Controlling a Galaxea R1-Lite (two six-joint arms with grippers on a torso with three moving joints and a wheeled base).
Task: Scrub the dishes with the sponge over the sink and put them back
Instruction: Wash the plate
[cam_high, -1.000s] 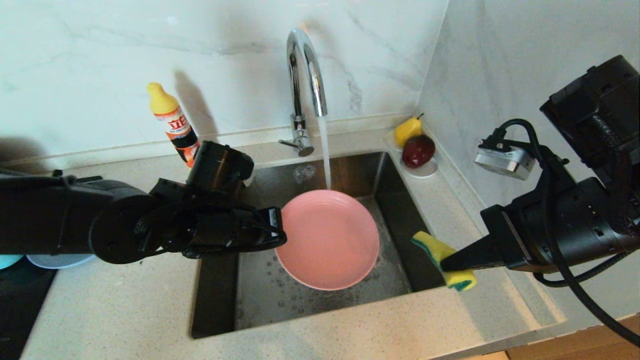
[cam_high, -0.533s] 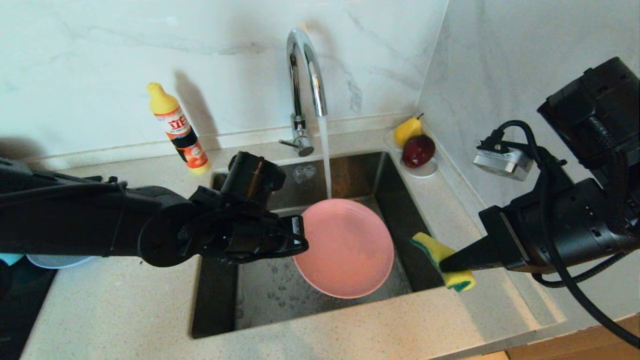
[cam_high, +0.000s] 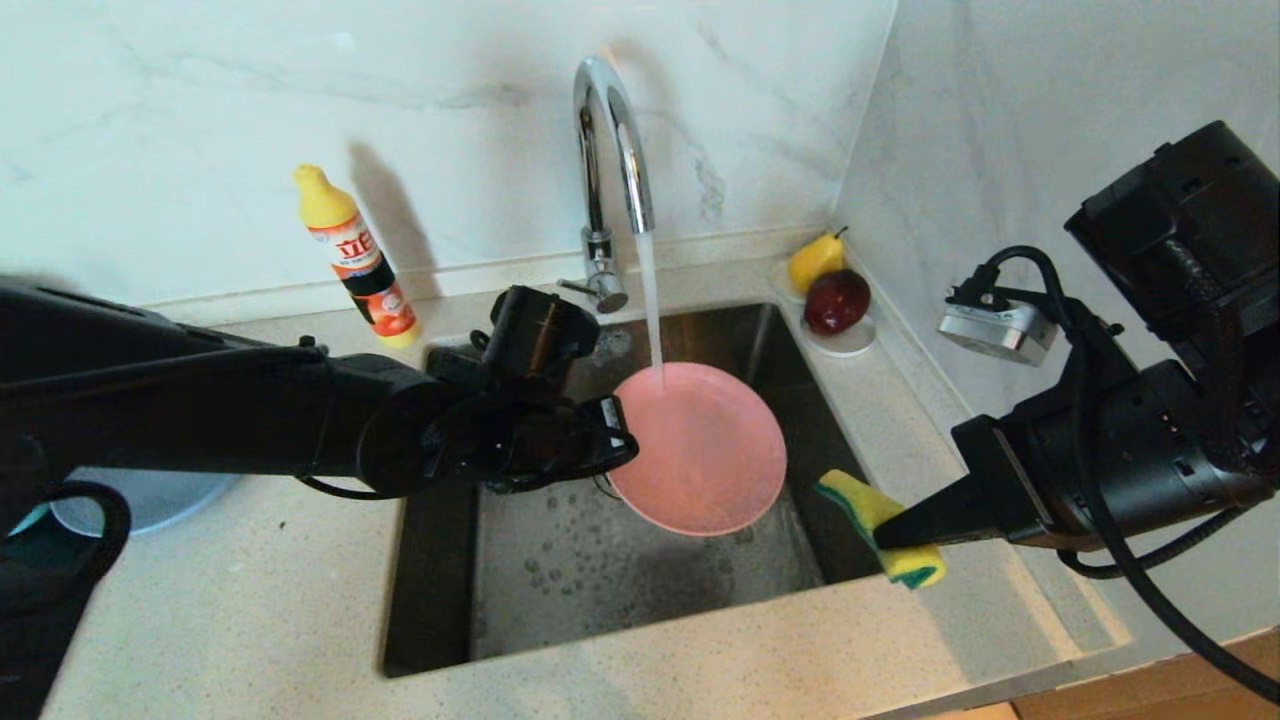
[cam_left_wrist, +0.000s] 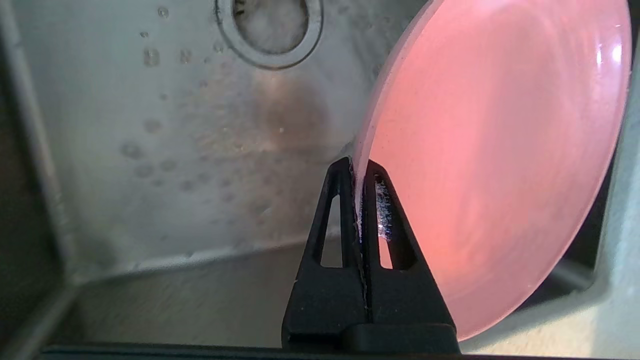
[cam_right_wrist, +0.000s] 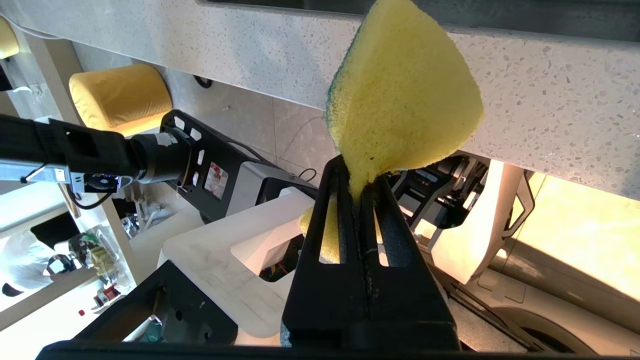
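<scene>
Over the sink (cam_high: 600, 590) my left gripper (cam_high: 625, 445) is shut on the left rim of the round pink plate (cam_high: 705, 450), holding it tilted with its far edge under the running water. From the left wrist, the fingertips (cam_left_wrist: 359, 167) pinch the plate's edge (cam_left_wrist: 490, 150) above the wet basin floor (cam_left_wrist: 175, 130) and its drain (cam_left_wrist: 270, 25). My right gripper (cam_high: 882, 535) is shut on the yellow and green sponge (cam_high: 858, 498), at the sink's right rim. In the right wrist view the gripper (cam_right_wrist: 357, 175) squeezes the sponge's foam (cam_right_wrist: 405, 90). The grey-blue plate (cam_high: 150, 500) lies on the left counter.
The chrome tap (cam_high: 610, 150) is running, its stream (cam_high: 650, 300) landing on the plate. An orange detergent bottle (cam_high: 355, 255) stands behind the sink's left corner. A white saucer (cam_high: 845, 345) with a pear and a red fruit sits at the back right by the wall.
My left arm has carried the pink plate to the right and toward the tap, bringing its far edge into the stream. The right arm and sponge have stayed put.
</scene>
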